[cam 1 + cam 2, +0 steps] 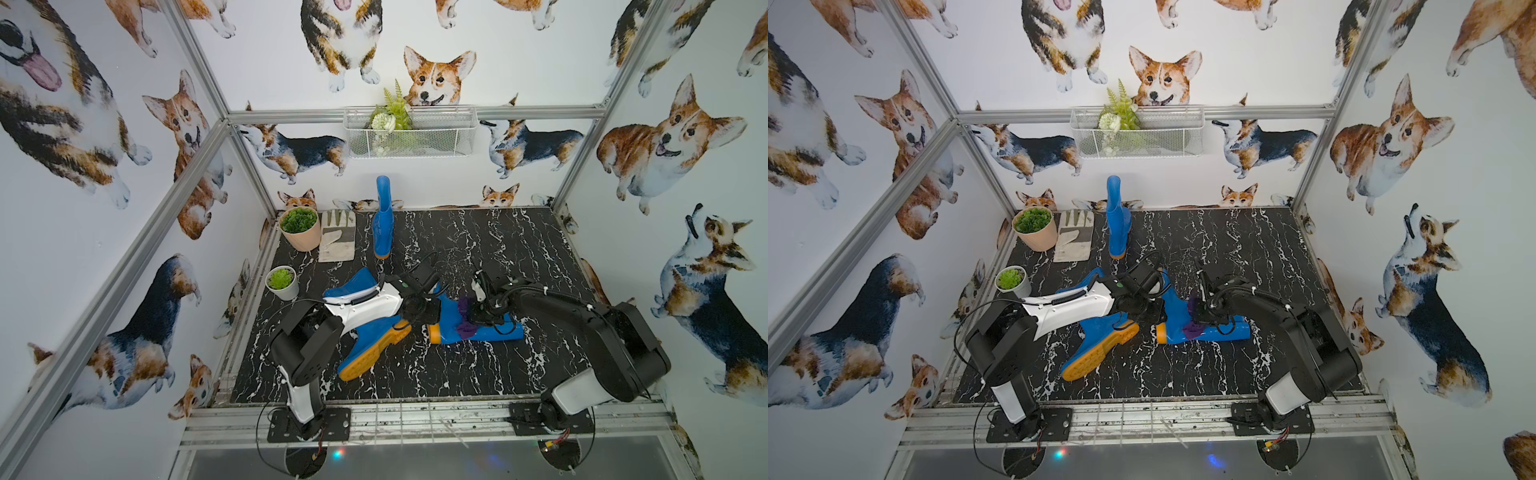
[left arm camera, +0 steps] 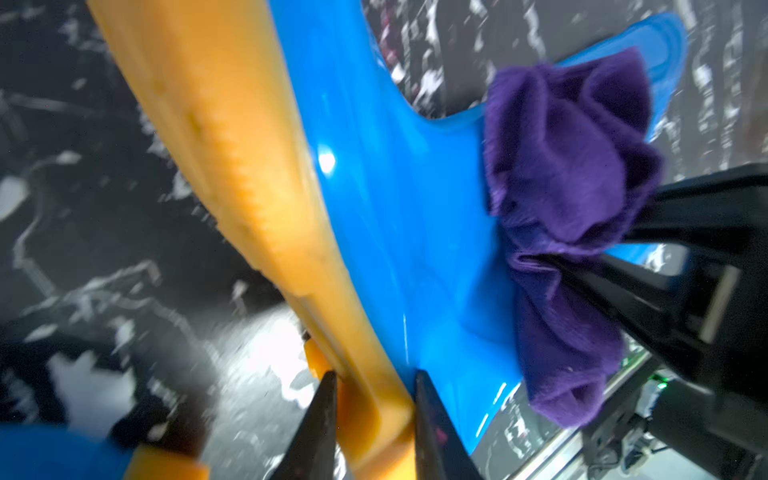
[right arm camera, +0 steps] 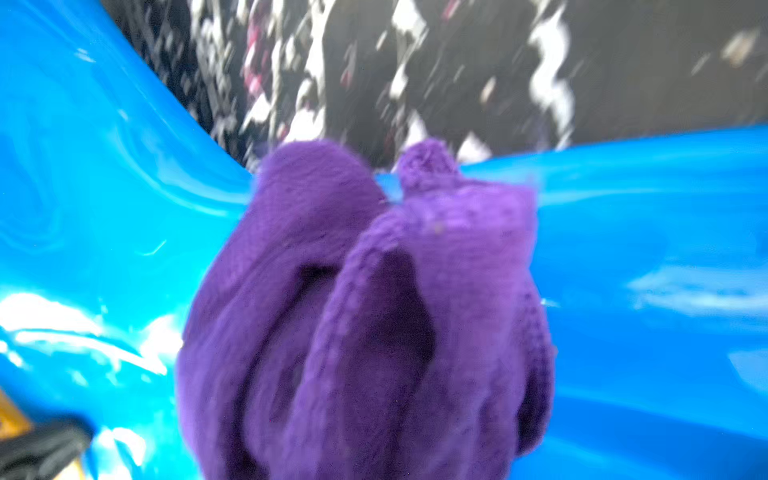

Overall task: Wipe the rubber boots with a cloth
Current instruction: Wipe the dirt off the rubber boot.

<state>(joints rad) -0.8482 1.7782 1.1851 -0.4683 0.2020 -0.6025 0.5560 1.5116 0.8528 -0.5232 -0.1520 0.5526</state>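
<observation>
Bunched purple cloth point(image 3: 374, 311) presses against the glossy side of the middle boot point(image 1: 449, 320), which lies on its side at the centre of the table point(image 1: 478, 374) with its shaft pointing right. The right claw point(image 1: 478, 318) is clamped on the cloth. The left claw point(image 2: 374, 374) pinches the orange sole edge of the middle boot. Left of it lies another boot point(image 1: 365, 349) on its side, sole toward the front, its shaft under the left arm. A third boot point(image 1: 383, 220) stands upright at the far edge, just right of a glove point(image 1: 337, 241).

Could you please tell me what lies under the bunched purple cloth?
The fuzzy dark-purple cloth rests on a glossy blue rubber boot with an orange sole, which lies on its side. The patch of boot directly beneath the cloth is covered and cannot be seen.
</observation>
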